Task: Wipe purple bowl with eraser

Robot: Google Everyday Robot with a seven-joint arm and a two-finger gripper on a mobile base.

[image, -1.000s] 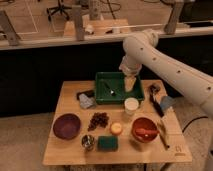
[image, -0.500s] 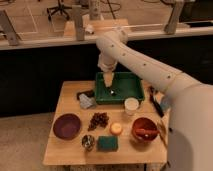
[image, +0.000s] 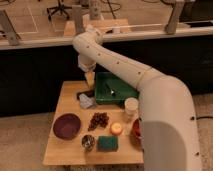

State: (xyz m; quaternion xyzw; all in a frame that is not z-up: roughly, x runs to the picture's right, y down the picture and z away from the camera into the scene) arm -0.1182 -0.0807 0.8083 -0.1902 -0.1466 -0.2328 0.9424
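**Gripper open above the tray's left rim, nothing held**

Jaws spread, nothing between them. Gripper (image: 90,78) points straight down and hangs at the back-left of the table, over the left rim of the green tray (image: 116,94). It's clear of the tabletop and touching nothing that I can see.

Just below and slightly left: the eraser (image: 85,93), a small dark block flat on the wood, right against the tray's left wall. The grey-blue cloth (image: 86,102) is bunched up against its near side. Can't tell if the two overlap.

A small pale item lies inside the tray, too small to identify.

The purple bowl (image: 67,125) sits upright at front-left, well apart from the gripper and eraser, and looks empty.

To the bowl's right is a bunch of dark grapes (image: 99,120). A small metal cup (image: 88,142) and a teal-green sponge (image: 107,143) sit along the front edge. A small orange-yellow round thing (image: 116,128) is beside the grapes, with a white cup (image: 131,106) behind it.

The arm (image: 125,70) sweeps in from the right and hides most of the red bowl (image: 135,129) and that side of the table (image: 62,152).
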